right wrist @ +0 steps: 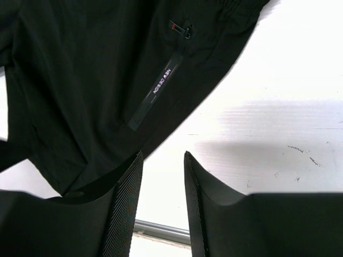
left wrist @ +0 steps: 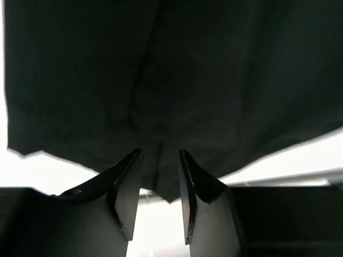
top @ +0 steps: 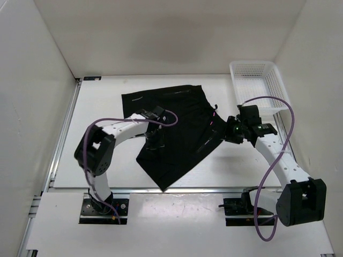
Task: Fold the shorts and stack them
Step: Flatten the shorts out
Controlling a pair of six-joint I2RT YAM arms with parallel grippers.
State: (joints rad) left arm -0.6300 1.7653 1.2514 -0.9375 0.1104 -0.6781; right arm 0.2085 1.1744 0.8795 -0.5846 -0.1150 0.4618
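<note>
The white table (top: pixel 96 166) is filling the scene, walled on the left, right and far sides. The shorts (top: pixel 179 126) are lying spread flat across its middle, slightly toward the far side, turned at an angle so that one corner is pointing at the near edge between the two arm bases. The left arm (top: pixel 115 133) is reaching in from the near left and over the left part of the cloth, while the right arm (top: pixel 278 158) is bending in from the near right toward the right edge of the cloth. A white mesh basket (top: pixel 252 65) is sitting in the far right corner, well apart from the cloth. The left gripper (left wrist: pixel 161 154) is hovering low over the black fabric with its jaws partly apart; a point of the hem is showing in the gap at the tips, and nothing is being clamped. The right gripper (right wrist: pixel 163 156) is also standing partly open, holding nothing, with bare table showing between its fingers and the cloth's edge just beside its left finger. A zipped pocket strip (right wrist: pixel 161 85) with white lettering is running across the fabric there, with a tiny red tab (right wrist: pixel 172 25) at its far end.
</note>
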